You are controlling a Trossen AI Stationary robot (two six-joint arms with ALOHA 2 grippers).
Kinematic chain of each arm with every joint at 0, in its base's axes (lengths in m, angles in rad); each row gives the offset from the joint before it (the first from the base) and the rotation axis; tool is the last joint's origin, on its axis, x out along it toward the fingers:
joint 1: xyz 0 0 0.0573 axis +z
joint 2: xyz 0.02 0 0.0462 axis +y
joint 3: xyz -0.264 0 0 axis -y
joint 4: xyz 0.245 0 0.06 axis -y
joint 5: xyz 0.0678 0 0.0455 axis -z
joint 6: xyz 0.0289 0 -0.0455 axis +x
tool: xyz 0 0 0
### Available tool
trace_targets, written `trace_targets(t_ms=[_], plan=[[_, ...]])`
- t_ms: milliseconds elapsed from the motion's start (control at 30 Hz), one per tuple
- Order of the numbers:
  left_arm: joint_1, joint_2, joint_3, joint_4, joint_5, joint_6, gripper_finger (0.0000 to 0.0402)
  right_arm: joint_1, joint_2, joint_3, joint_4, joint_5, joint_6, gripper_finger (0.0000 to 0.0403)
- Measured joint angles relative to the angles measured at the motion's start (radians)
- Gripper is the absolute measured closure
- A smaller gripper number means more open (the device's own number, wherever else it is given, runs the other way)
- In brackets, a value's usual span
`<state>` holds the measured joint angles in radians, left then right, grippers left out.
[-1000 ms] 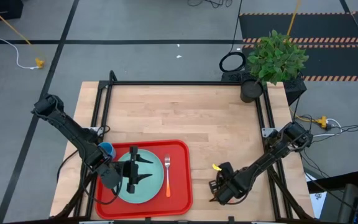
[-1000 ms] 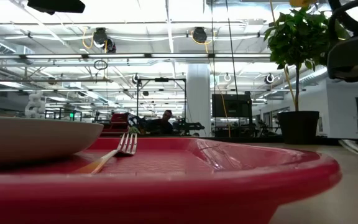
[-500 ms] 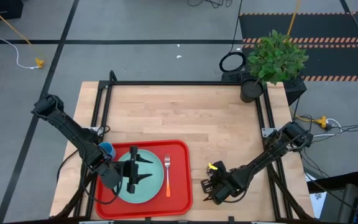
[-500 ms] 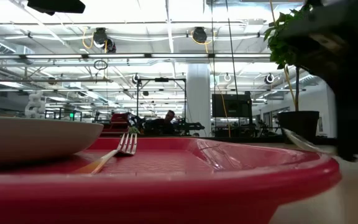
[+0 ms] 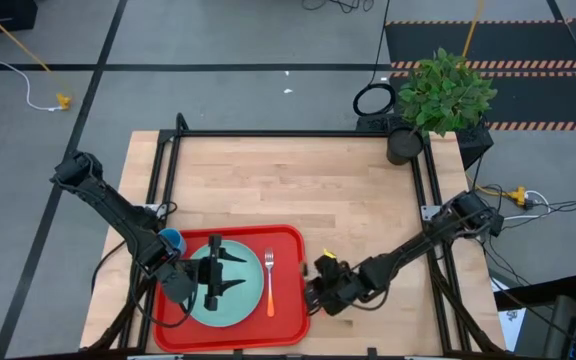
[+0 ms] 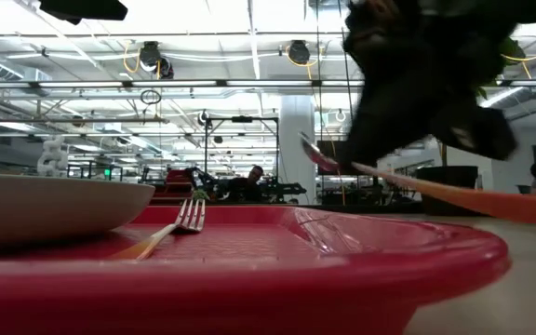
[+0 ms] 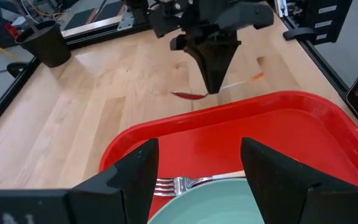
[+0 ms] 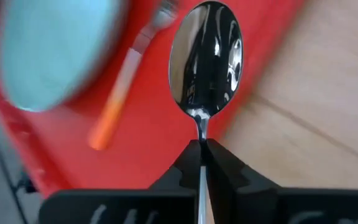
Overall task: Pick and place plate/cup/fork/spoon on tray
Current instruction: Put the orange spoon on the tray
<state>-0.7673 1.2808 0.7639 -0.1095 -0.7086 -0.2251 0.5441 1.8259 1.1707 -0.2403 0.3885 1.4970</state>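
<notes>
The red tray lies at the table's near left. On it are the pale teal plate and the orange-handled fork, which lies flat to the plate's right. The blue cup stands at the tray's far left corner, partly hidden by my left arm. My left gripper is open and empty over the plate. My right gripper is shut on the spoon at the tray's right rim. My right gripper pinches the spoon's metal stem just behind the bowl between its two fingers. The fingers point down and lie across the spoon. The spoon is lifted clear and roughly level, with its bowl toward the tray and its orange handle pointing away from it.
A potted plant stands at the table's far right corner. Bare wooden tabletop lies beyond the tray and to its right. A black frame rail runs along the table's far edge.
My right gripper has gone toward the table's left edge with the spoon, from the bare wood up to the tray's right rim. The spoon stays held and clear of the table.
</notes>
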Motion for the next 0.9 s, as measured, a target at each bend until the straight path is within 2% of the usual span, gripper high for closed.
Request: trace_targets(t_ms=[300,567,667,800,900], plan=[[0.000,0.000,0.000,0.001,0.000,-0.002,0.0172,-0.068,-0.002,0.001,0.163,0.014,-0.100,0.0403],[0.000,0.000,0.000,0.001,0.000,-0.001,0.0172,-0.111,0.000,0.001,0.181,0.061,-0.026,0.0403],[0.000,0.000,0.000,0.001,0.000,0.001,0.0172,-0.120,0.017,0.001,0.253,0.068,-0.025,0.0403],[0.000,0.000,0.000,0.001,0.000,0.005,0.0172,-0.127,0.077,0.002,0.450,0.070,-0.075,0.0403],[0.000,0.000,0.000,0.001,0.000,0.005,0.0172,-0.131,0.107,0.019,0.475,0.057,-0.090,0.0403]])
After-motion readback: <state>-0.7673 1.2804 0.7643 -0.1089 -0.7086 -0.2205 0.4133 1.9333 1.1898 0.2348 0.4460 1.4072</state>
